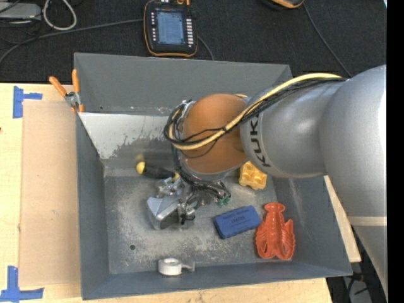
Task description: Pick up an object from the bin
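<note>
The hand point(183, 197) hung low at mid-frame, with a grey angular piece point(158, 212) just at its lower left. Whether it gripped anything, I could not tell.

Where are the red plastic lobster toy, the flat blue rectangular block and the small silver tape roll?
red plastic lobster toy point(274, 235): camera view, on its body.
flat blue rectangular block point(237, 221): camera view, on its top face.
small silver tape roll point(168, 267): camera view, on its upper side.
</note>
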